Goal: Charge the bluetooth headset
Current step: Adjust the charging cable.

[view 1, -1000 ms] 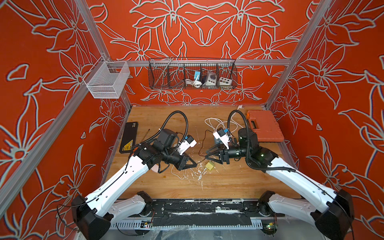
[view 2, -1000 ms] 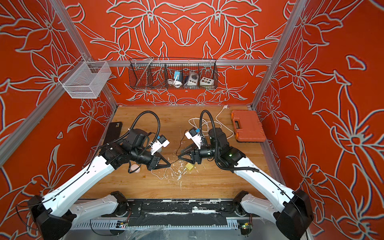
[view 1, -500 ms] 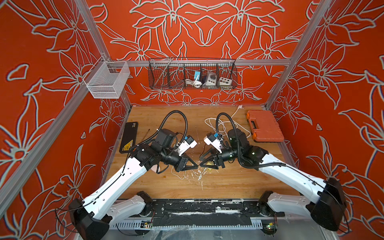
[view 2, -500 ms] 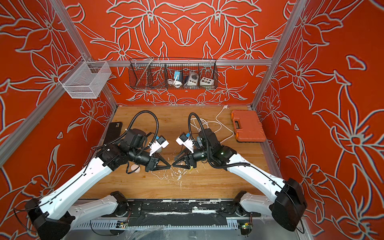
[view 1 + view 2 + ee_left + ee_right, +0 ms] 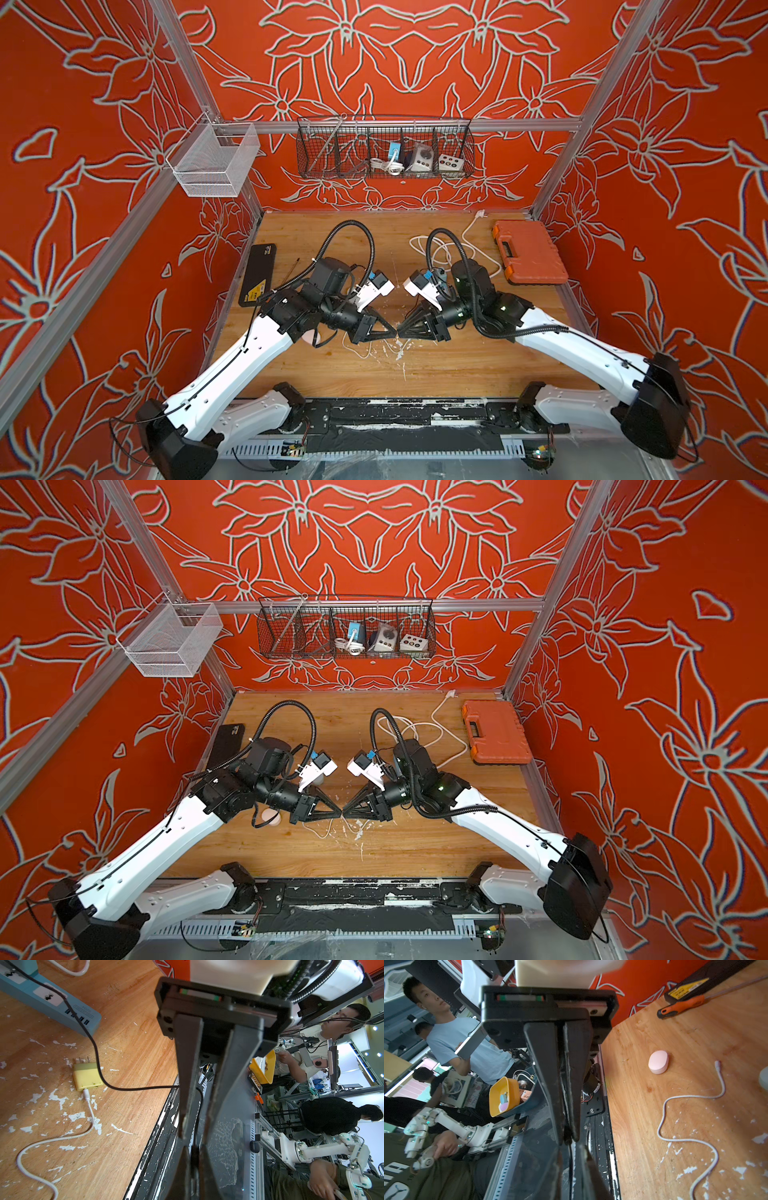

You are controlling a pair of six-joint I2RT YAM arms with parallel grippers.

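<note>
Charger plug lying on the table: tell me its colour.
Pale yellow. The charger plug shows best in the left wrist view.

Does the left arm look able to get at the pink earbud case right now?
Probably not yet: the left gripper is shut on the black cable, and the pink case lies behind its tips.
</note>
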